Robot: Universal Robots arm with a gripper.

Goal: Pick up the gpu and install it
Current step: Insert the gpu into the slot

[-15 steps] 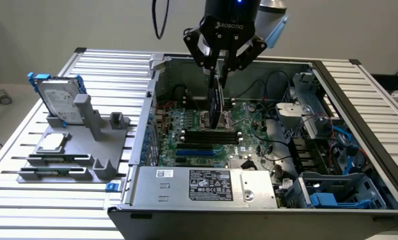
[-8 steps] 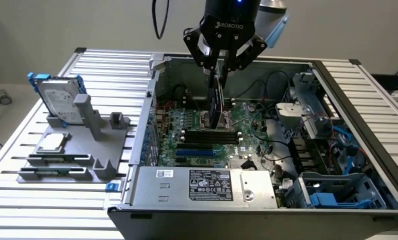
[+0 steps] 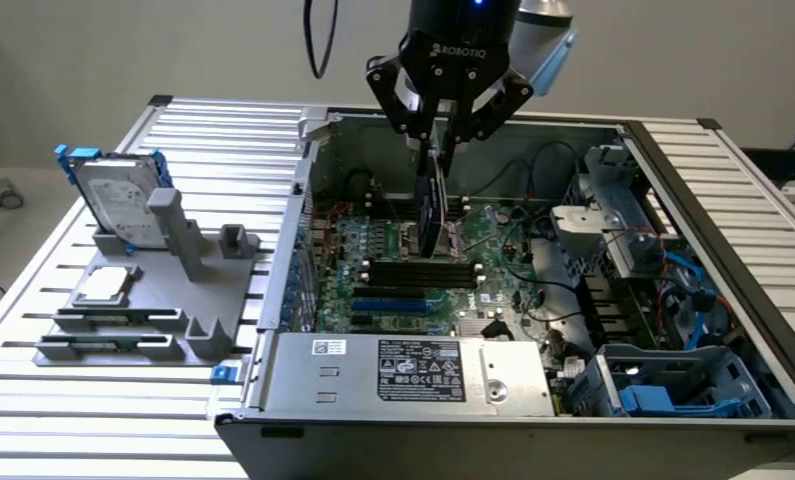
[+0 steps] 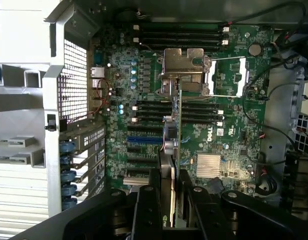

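Note:
The gpu (image 3: 433, 200) hangs edge-on, held upright above the green motherboard (image 3: 411, 255) inside the open computer case (image 3: 717, 210). My gripper (image 3: 447, 125) is shut on the card's top edge, its black fingers on either face. In the wrist view the gpu (image 4: 176, 132) shows as a thin strip running from between my fingers (image 4: 164, 200) out over the memory slots (image 4: 144, 142), clear of the board. My gripper (image 4: 175, 202) clamps it from both sides.
A grey fixture (image 3: 197, 290) at the exterior view's left carries a silver hard drive (image 3: 117, 200) in a blue frame and a square processor chip (image 3: 104, 285). The power supply box (image 3: 411, 370) covers the case's near end. Cables and a drive cage (image 3: 624, 210) crowd the right side.

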